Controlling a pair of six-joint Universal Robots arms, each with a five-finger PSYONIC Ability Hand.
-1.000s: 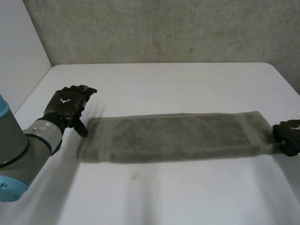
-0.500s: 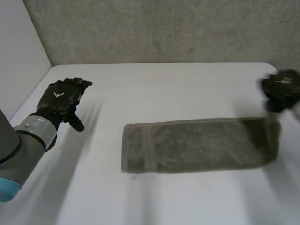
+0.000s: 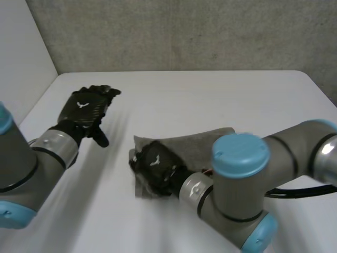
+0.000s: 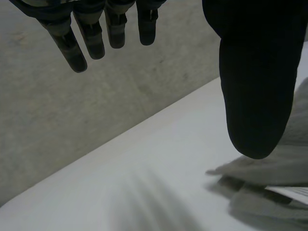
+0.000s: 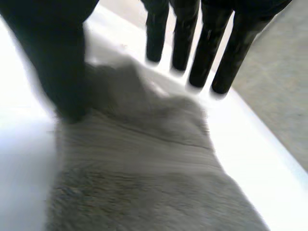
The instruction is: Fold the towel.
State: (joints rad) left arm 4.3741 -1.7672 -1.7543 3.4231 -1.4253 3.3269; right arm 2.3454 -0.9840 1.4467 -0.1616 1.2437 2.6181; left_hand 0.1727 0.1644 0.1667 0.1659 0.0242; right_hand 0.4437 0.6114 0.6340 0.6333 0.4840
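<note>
Grey towel (image 3: 205,142) lies doubled beneath the right hand (image 3: 155,163), its fingers (image 5: 207,53) straight, seemingly flattening the fold; left hand (image 3: 87,108) fingers (image 4: 94,33) spread, clear.

L arm (image 3: 18,168), R arm (image 3: 289,150): grey w/ light-blue caps (image 3: 239,153), silver cuffs (image 3: 55,147). L robot hand (image 3: 87,110), R robot hand (image 3: 158,166): black, white mark (image 3: 82,104) on back.

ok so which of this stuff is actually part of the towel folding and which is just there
Part of the job:
towel, doubled over
right hand, fingers straight, lying on the towel's end
left hand, open, apart from the towel

Just there:
white table
grey wall behind it
</note>
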